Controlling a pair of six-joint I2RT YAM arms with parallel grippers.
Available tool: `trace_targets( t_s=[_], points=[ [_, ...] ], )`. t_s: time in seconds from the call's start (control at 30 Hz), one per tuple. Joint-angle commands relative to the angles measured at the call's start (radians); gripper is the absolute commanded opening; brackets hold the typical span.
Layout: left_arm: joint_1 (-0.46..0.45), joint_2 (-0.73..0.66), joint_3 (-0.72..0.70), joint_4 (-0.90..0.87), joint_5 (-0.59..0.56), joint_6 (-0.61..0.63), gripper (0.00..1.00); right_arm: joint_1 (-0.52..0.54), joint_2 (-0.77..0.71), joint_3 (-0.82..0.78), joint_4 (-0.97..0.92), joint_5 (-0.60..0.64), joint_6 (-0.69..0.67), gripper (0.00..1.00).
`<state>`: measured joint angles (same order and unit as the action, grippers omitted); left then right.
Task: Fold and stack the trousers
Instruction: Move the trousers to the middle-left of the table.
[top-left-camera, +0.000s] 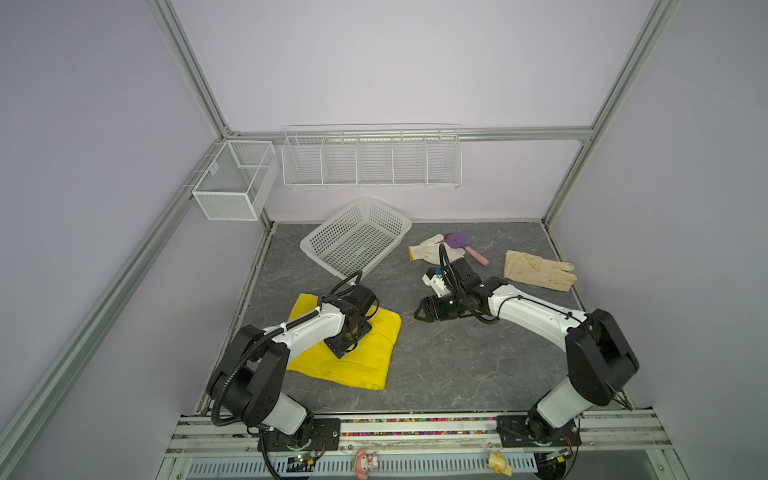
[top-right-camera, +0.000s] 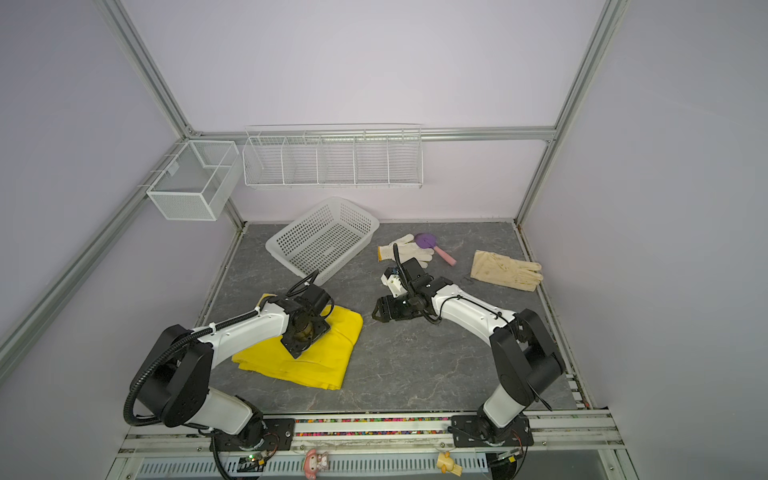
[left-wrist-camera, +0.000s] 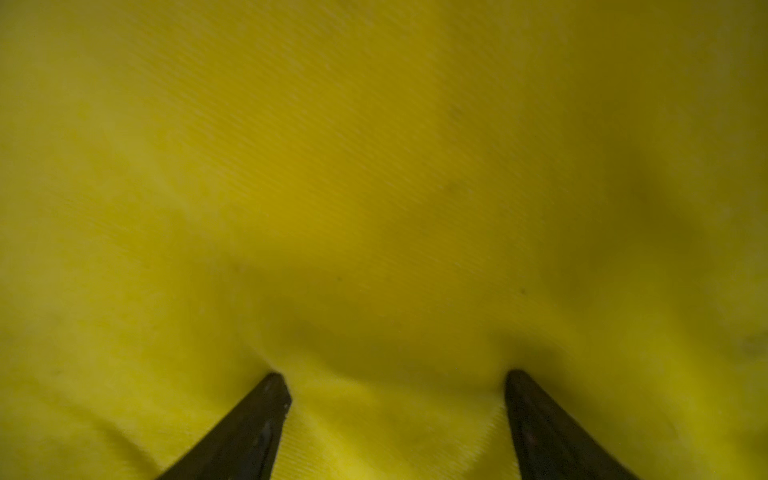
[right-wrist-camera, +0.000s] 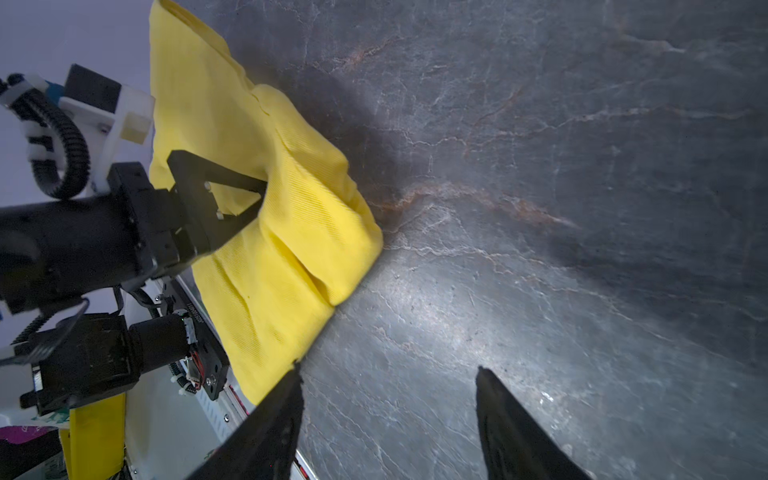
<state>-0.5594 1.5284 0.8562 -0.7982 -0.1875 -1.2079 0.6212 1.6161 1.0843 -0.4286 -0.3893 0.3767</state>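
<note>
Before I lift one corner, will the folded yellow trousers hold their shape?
Probably not: the trousers dent under the left gripper, so likely floppy. Loose layers at the edge would probably unfold. Ribbed weave suggests little slipping.

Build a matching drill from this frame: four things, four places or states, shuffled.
Column A
1. trousers
2. basket
3. cream glove
4. right gripper

Column B
a. open over bare table
b. empty, at the back of the table
c. folded, under the left gripper
d. lying flat near the table's right edge

Pairs: 1-c, 2-b, 3-d, 4-a
</note>
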Motion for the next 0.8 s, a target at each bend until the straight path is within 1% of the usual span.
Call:
trace_targets(
  t_s=[0.0,0.07,0.17,0.23,0.3,0.33,0.4,0.47,0.5,0.57,0.6,0.63,0.67,0.73,0.77],
  points=[
    [0.068,0.034,0.026,-0.144,-0.114,0.240,0.83,-0.006,-0.030,-0.003,-0.057,0.014,-0.060,0.68],
    [0.116,0.041,0.024,-0.143,-0.102,0.336,0.83,-0.005,-0.036,-0.003,-0.066,0.023,-0.073,0.68],
    [0.149,0.052,0.034,-0.162,-0.150,0.500,0.83,-0.006,-0.043,-0.004,-0.077,0.036,-0.089,0.68],
    [0.185,0.056,0.041,-0.168,-0.153,0.596,0.84,-0.006,-0.047,-0.009,-0.077,0.036,-0.097,0.68],
    [0.261,0.036,0.052,-0.181,-0.126,0.638,0.85,-0.008,-0.048,-0.011,-0.082,0.039,-0.105,0.68],
    [0.285,0.016,0.065,-0.194,-0.113,0.637,0.85,-0.008,-0.048,-0.007,-0.089,0.042,-0.112,0.68],
    [0.294,-0.044,0.115,-0.223,-0.079,0.621,0.86,-0.010,-0.056,-0.003,-0.101,0.046,-0.130,0.69],
    [0.294,-0.084,0.176,-0.262,-0.036,0.577,0.88,-0.015,-0.068,-0.001,-0.107,0.049,-0.146,0.73],
    [0.294,-0.103,0.205,-0.282,-0.037,0.530,0.88,-0.017,-0.074,0.001,-0.108,0.049,-0.156,0.75],
    [0.295,-0.150,0.228,-0.281,-0.043,0.376,0.89,-0.023,-0.082,0.006,-0.114,0.044,-0.174,0.77],
    [0.295,-0.180,0.220,-0.271,-0.050,0.266,0.91,-0.026,-0.086,0.010,-0.116,0.038,-0.183,0.79],
    [0.296,-0.210,0.210,-0.250,-0.064,0.175,0.91,-0.028,-0.089,0.014,-0.120,0.029,-0.193,0.80],
    [0.294,-0.234,0.195,-0.223,-0.074,0.096,0.91,-0.032,-0.090,0.018,-0.123,0.019,-0.201,0.80],
    [0.297,-0.281,0.126,-0.168,-0.136,-0.095,0.93,-0.041,-0.092,0.027,-0.134,-0.005,-0.222,0.84],
    [0.305,-0.298,0.096,-0.134,-0.155,-0.132,0.93,-0.044,-0.094,0.030,-0.140,-0.018,-0.229,0.84]
  ],
)
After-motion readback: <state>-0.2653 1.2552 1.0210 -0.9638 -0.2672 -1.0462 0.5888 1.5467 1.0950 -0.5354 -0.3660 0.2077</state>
